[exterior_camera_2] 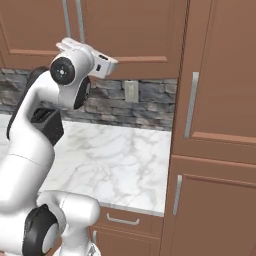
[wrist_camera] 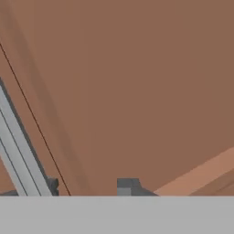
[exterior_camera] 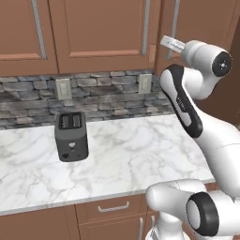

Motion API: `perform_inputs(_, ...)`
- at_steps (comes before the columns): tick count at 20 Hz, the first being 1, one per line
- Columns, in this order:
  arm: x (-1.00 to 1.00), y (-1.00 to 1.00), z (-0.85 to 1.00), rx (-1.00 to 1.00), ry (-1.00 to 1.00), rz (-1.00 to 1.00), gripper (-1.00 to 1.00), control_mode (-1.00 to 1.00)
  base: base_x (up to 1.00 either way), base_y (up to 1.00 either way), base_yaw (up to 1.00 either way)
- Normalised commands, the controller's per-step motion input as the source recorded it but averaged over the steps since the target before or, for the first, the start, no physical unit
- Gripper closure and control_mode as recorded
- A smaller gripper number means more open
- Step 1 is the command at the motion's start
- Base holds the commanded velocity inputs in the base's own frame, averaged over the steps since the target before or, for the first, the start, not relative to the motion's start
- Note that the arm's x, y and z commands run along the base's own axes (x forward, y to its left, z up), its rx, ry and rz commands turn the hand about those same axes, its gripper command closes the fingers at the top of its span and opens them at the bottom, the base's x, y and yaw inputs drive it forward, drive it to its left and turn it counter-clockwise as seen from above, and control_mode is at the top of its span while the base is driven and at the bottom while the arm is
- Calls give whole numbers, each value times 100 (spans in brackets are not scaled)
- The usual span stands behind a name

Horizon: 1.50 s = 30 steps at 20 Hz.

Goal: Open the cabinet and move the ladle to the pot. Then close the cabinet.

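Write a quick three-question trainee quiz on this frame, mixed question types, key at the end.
1. True or false: both doors of the cabinet above the counter are shut.
2. What stands on the counter? A) toaster B) kettle C) bowl
3. Fill in: in the hand view, the silver bar handle lies to the ___ of the open gripper.

Key: 1 false; 2 A; 3 left.
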Motion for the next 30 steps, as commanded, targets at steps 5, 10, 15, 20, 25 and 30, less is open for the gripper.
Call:
perform_inputs(5,-94,-98,22,22,2,0,100,-100,0,0,0)
perform_inputs(10,-85,-100,33,27,1,0,100,-100,0,0,0)
perform_inputs(15,-80,-90,1,7,-1,0,100,-100,0,0,0)
perform_inputs(20,-100,-10,-5,-7,-36,0,-100,-100,0,0,0)
perform_inputs(25,-59,-3,1,1,-17,-5,-100,-100,0,0,0)
perform_inputs(30,-53,61,43,-14,-25,0,-100,-100,0,0,0)
